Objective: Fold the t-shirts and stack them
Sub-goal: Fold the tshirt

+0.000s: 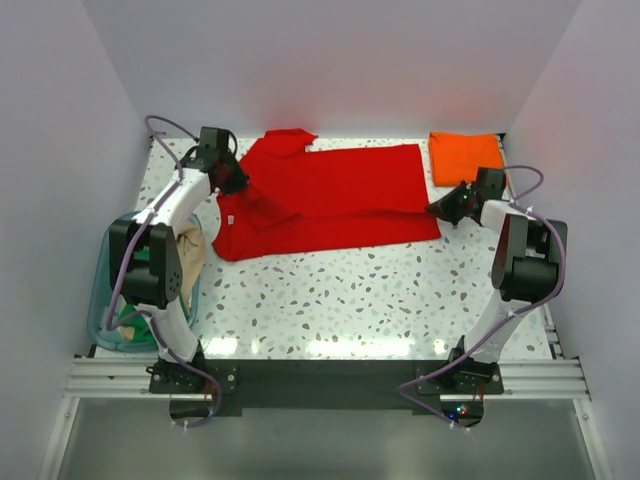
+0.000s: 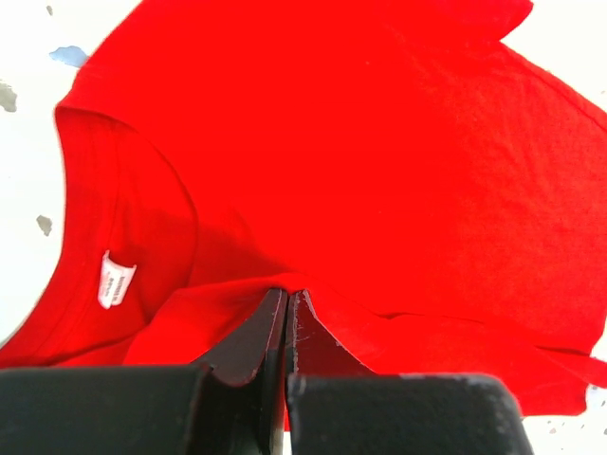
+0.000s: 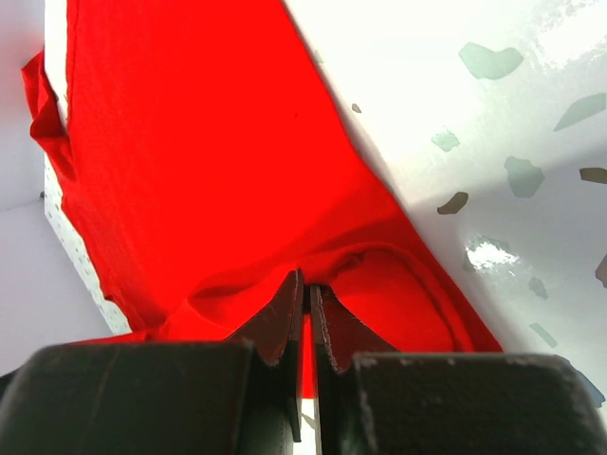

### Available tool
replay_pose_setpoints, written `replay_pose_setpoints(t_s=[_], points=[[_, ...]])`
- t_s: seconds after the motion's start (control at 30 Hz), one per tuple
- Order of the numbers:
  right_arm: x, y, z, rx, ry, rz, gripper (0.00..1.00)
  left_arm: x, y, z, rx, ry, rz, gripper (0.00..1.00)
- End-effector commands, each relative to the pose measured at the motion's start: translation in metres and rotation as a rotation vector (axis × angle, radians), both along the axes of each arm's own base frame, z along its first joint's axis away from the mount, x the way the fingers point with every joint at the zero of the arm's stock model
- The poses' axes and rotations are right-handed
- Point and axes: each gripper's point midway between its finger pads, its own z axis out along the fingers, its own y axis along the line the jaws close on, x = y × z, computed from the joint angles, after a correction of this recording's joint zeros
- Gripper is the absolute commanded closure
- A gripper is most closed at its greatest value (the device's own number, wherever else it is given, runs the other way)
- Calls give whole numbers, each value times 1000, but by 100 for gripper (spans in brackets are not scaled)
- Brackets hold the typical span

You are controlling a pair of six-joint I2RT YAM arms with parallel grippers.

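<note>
Between the two grippers the red shirt (image 1: 340, 195) lies flat on the table (image 1: 350, 290), pulled out lengthwise. The left gripper (image 2: 286, 296) is clamped on a fold of cloth beside the collar (image 2: 185, 209), perhaps the shoulder seam, with the white label (image 2: 116, 281) close by. The right gripper (image 3: 306, 282) pinches the hem (image 3: 427, 303) at the other end. Holding both ends lets the cloth be lifted evenly for a clean fold. Just beyond the right gripper sits the folded orange shirt (image 1: 465, 157), the natural base for the stack.

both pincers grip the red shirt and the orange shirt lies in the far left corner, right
No: the orange shirt lies in the far right corner, as the top view shows. The left pincer and right pincer do grip the red shirt.
</note>
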Motion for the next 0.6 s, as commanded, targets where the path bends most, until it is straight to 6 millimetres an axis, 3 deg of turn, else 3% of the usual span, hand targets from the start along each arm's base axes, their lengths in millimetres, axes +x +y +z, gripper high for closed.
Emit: replay_pose_setpoints(t_s=[0.0,0.27,0.57], points=[[4,-2,1,3,-25,-3,100,23,-3,19,-22,-71,-32,100],[1,-3,-3,-2,-15,-5,100,40,-11,21,-41,-81,-61,100],[0,-6,-5,-10,-10,-12,100,52,-18,12,-61,-71,-84,100]])
